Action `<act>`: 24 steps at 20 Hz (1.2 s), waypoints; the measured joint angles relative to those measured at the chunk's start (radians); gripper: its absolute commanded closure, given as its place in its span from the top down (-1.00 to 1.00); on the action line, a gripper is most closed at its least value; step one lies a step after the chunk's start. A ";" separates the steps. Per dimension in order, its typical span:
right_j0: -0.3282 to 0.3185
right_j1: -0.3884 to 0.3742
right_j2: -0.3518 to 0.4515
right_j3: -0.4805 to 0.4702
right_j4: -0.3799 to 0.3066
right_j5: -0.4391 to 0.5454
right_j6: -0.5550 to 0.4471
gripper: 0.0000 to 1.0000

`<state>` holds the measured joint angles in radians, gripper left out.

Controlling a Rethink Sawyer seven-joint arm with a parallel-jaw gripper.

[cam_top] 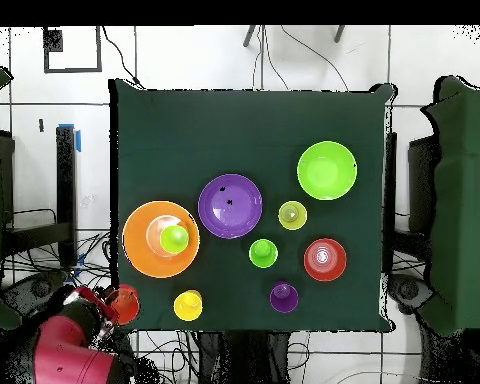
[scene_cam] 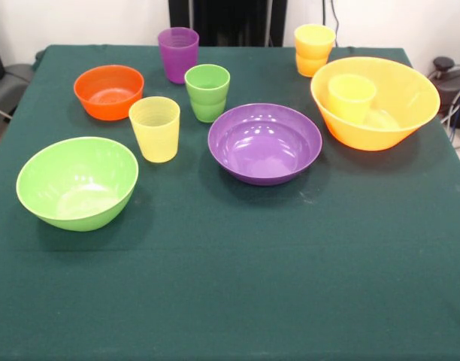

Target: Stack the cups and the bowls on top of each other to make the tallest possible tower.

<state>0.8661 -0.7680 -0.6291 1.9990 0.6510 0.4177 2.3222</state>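
Cups [scene_cam: 154, 128]: light, rigid, glossy; take by rim
Bowls [scene_cam: 264, 143]: slick, stiff; pinch wall
Tower base [scene_cam: 375, 102]: one cup inside
End effector: holding a red-orange cup

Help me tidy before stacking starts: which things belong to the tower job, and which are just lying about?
Job:
yellow-orange bowl, with a yellow cup inside
purple bowl
lime green bowl
orange bowl
purple cup
lime green cup
pale yellow cup
yellow-orange cup
red-orange cup

Lying about:
cables beside the table
green tablecloth
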 measured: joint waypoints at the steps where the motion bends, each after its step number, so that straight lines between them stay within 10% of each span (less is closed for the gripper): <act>1: -0.022 0.003 -0.002 -0.017 -0.005 0.000 0.000 -1.00; 24: -0.071 0.062 -0.022 -0.154 -0.043 0.056 0.000 -1.00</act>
<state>0.7951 -0.7059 -0.6514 1.8448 0.6077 0.4739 2.3222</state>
